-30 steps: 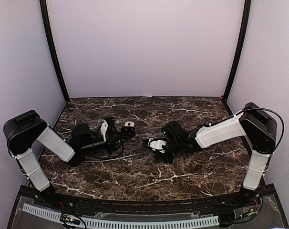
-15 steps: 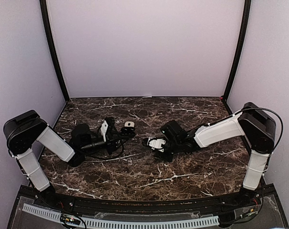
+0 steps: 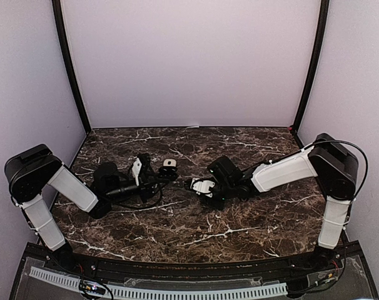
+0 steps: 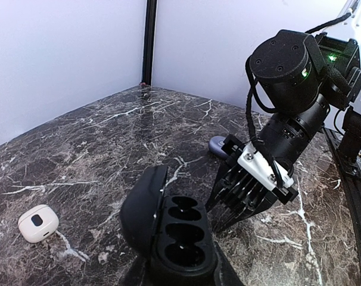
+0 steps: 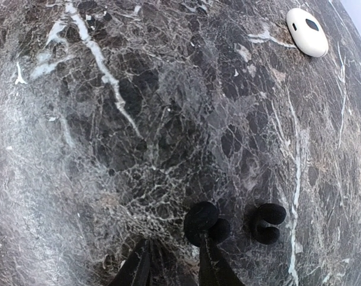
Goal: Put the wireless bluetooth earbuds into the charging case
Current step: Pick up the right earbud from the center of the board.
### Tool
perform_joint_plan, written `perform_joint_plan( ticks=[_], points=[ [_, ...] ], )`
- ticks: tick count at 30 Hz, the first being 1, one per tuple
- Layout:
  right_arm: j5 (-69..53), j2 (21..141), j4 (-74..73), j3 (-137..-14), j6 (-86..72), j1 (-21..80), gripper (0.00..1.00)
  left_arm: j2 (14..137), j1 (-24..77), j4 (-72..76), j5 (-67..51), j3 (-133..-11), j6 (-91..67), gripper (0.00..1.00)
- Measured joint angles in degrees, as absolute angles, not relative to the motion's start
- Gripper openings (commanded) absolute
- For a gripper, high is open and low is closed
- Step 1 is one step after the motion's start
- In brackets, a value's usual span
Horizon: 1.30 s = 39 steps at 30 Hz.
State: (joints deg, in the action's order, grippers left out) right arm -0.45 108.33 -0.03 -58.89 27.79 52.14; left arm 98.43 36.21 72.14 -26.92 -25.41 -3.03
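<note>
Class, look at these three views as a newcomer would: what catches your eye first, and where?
An open black charging case, its wells empty, fills the bottom of the left wrist view, clamped in the left gripper. In the right wrist view two dark earbuds lie on the marble table just ahead of the right gripper, whose fingers stand apart; a white case lies at the top right.

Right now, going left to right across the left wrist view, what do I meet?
In order: white closed case → open black charging case → right gripper.
</note>
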Motion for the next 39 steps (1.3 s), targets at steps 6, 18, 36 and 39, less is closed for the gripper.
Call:
perform_joint_plan(
  ticks=[6, 18, 36, 39],
  points=[
    [-0.14, 108.75, 0.51, -59.29, 28.21, 52.14, 0.28, 98.43, 36.21, 72.12, -26.94, -25.41, -3.01, 0.06],
    [0.1, 110.21, 1.32, -61.28, 28.73, 52.14, 0.28, 98.32, 36.21, 72.12, -26.92, -25.39, -2.98, 0.06],
    [1.37, 111.9, 2.02, -63.0, 30.0, 52.14, 0.28, 98.21, 36.21, 72.12, -26.92, -25.34, -2.98, 0.06],
    [1.39, 112.31, 2.17, -63.42, 30.02, 52.14, 0.31, 98.21, 36.21, 72.12, -26.89, -25.34, -3.01, 0.06]
  ],
)
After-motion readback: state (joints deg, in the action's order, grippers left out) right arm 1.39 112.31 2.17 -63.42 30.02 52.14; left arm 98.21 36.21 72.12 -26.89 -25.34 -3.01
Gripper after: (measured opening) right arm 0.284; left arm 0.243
